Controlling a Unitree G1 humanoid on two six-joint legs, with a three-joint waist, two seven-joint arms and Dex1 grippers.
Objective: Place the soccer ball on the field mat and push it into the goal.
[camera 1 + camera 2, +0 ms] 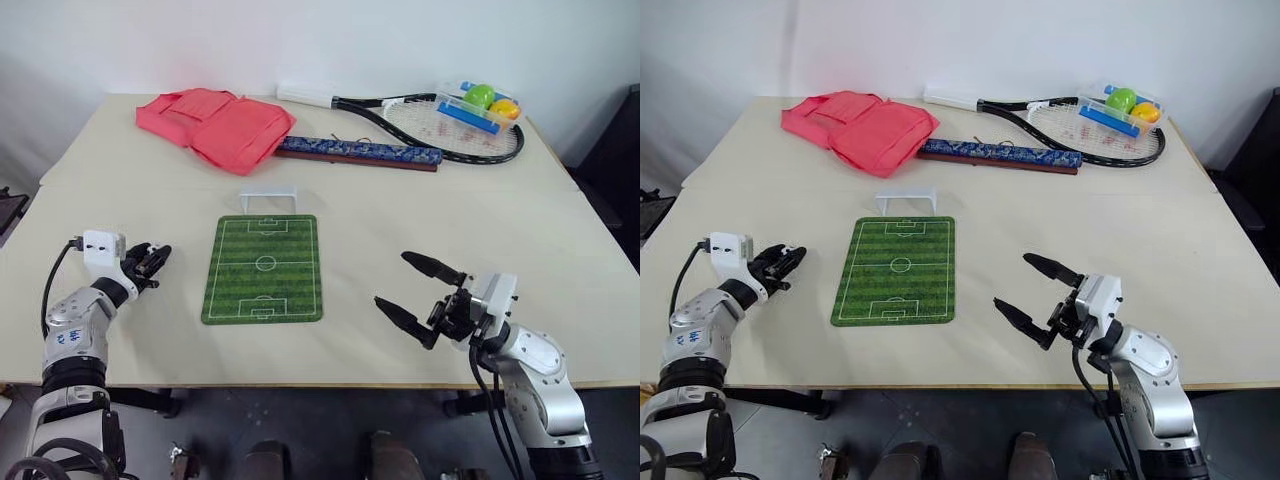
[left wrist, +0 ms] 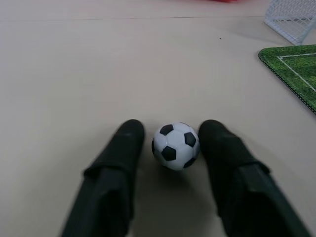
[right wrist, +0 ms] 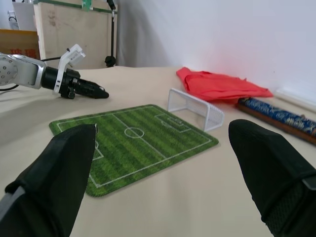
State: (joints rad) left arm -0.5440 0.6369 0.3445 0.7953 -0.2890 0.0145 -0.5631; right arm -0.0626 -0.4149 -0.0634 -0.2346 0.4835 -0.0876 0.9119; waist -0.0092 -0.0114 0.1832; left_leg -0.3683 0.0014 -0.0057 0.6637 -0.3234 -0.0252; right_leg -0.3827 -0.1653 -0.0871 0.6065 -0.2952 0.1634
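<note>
Both arms are built of rounded silver-grey metal segments with black joints between them. The left arm (image 1: 75,330) carries small blue markings on its forearm shell, and a black cable loops from beside the white, boxy wrist block back toward the arm. The right arm (image 1: 535,375) has a similar white block at the wrist, with black cables trailing down beside it. Each gripper — left gripper (image 1: 152,262), right gripper (image 1: 418,295) — has two tapered matt black fingers, rubbery-looking, with rounded tips

No legible txt, labels or nos. anywhere. Blue marks on the left forearm (image 1: 68,338) are too small to read.
</note>
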